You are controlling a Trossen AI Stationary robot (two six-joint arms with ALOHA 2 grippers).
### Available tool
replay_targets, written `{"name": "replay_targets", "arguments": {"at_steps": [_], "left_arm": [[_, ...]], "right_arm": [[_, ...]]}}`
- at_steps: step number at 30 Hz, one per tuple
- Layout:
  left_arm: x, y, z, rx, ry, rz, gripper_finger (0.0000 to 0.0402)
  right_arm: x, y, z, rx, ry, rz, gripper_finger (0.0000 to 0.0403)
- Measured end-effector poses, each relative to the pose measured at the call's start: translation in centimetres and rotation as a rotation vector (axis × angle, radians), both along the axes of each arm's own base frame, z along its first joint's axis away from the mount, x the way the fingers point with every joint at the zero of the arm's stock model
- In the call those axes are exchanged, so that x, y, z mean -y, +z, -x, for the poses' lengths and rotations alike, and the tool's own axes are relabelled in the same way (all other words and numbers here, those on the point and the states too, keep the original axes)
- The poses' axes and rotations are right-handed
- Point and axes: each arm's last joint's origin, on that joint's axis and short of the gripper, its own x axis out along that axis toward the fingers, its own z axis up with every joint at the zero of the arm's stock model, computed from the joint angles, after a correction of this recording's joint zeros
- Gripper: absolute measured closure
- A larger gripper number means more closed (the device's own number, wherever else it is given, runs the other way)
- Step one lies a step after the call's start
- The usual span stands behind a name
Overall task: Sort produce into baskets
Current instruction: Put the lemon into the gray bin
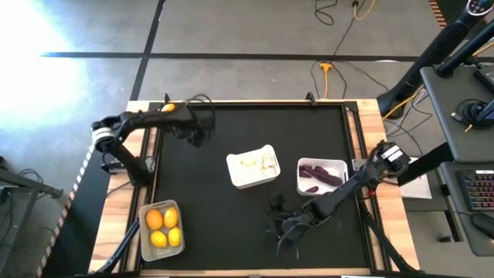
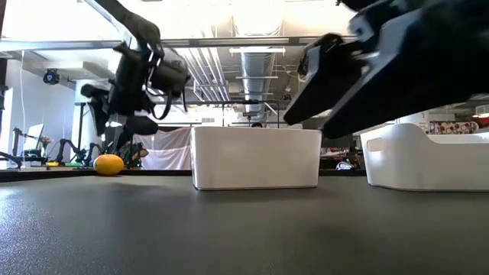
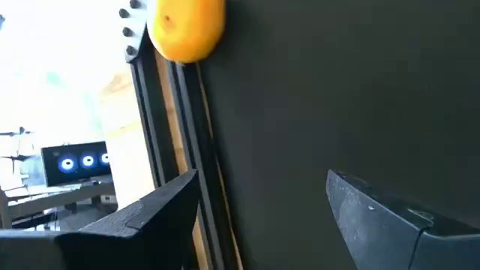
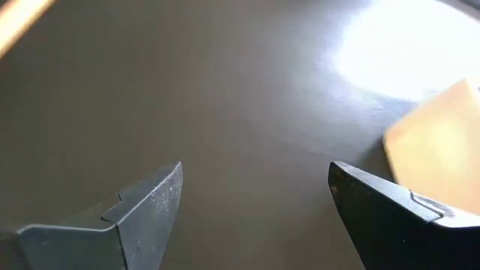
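At the desk's (image 1: 231, 224) far left edge, one round yellow-orange lemon-like fruit (image 1: 167, 106) lies unsorted; the left claw (image 1: 194, 135), spread and empty, is held near it. A nudge could apparently roll it off. The right claw (image 1: 284, 228) waits released.

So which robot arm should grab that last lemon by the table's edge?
Probably the left: its open gripper is near the lemon at the far-left edge. The right gripper is open too, but far across the table.

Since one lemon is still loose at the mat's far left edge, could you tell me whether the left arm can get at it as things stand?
Probably yes: the left gripper is open, and the lemon lies ahead of it on bare mat, nothing between them.
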Motion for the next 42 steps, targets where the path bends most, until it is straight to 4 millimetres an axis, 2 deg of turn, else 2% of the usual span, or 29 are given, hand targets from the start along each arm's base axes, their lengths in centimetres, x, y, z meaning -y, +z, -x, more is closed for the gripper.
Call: {"name": "replay_targets", "arguments": {"at_steps": [6,10,14,19,25,30,38,42], "left_arm": [[-4.1,-0.7,1.8,0.026,0.006,0.041,0.0116],[-6.6,-1.2,3.0,0.206,-0.001,0.158,0.0109],[-7.9,-1.0,3.9,0.186,0.035,0.084,0.0107],[-8.8,0.1,3.5,0.183,-0.037,0.07,0.0106],[-11.3,1.9,4.0,0.169,-0.066,0.08,0.0106],[-13.5,1.0,5.5,0.127,0.01,0.165,0.0106],[-15.7,-1.9,4.6,0.066,-0.003,0.267,0.0107],[-16.3,-2.6,4.3,-0.021,0.021,0.295,0.0107]], "right_arm": [[2.6,-0.1,-1.2,-0.014,-0.028,0.057,0.0076],[4.4,-0.2,-2.1,-0.038,-0.016,0.036,0.0076],[6.3,-0.2,-2.8,-0.052,-0.022,0.022,0.0076],[8.7,-0.1,-3.6,-0.046,-0.027,0.03,0.0076],[11.4,0.4,-4.7,0.003,-0.033,-0.064,0.0076],[12.6,0.4,-4.9,0.004,-0.067,-0.077,0.0076],[13.1,0.4,-5.0,0.005,-0.066,-0.058,0.0076],[13.1,0.3,-4.9,-0.004,-0.067,-0.057,0.0076]]}}
